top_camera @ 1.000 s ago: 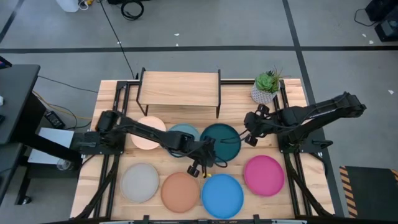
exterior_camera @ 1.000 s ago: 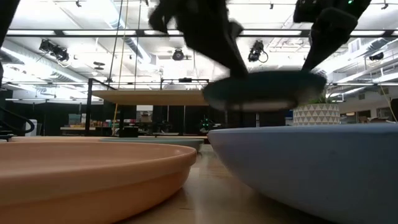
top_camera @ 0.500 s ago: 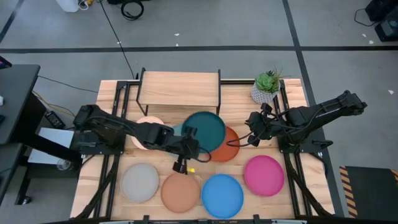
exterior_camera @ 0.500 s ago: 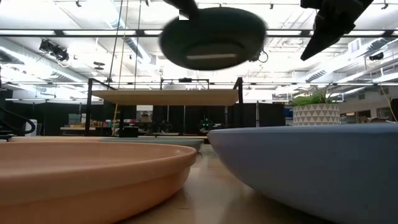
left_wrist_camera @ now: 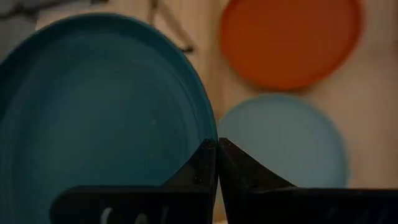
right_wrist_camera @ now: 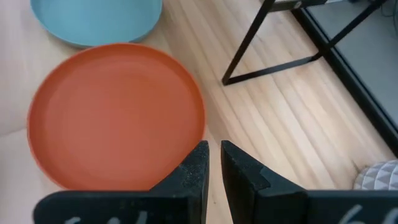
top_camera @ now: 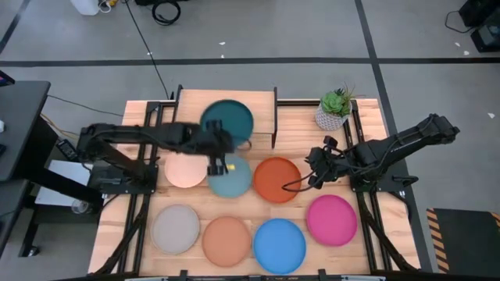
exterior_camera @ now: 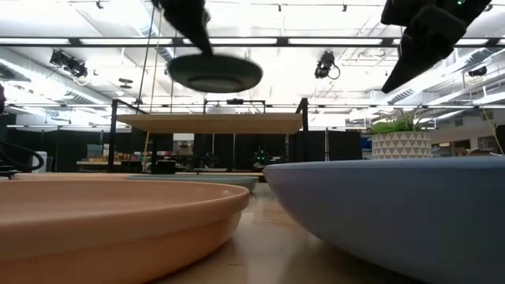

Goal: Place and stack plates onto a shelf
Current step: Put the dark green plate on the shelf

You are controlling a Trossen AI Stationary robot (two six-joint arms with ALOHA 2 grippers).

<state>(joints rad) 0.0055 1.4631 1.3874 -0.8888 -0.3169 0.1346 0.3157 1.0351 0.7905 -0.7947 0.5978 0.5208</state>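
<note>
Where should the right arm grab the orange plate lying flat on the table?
Grip the round matte orange plate by its raised rim on the edge nearest the right gripper, with the jaws pinching lip from above. It lies flat, so only the thin rim offers purchase, and that side is unobstructed.

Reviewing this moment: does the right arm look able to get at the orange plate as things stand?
Probably yes. The right gripper hangs just off the orange plate's edge, with nothing lying between; the left gripper carries the dark teal plate off by the shelf.
</note>
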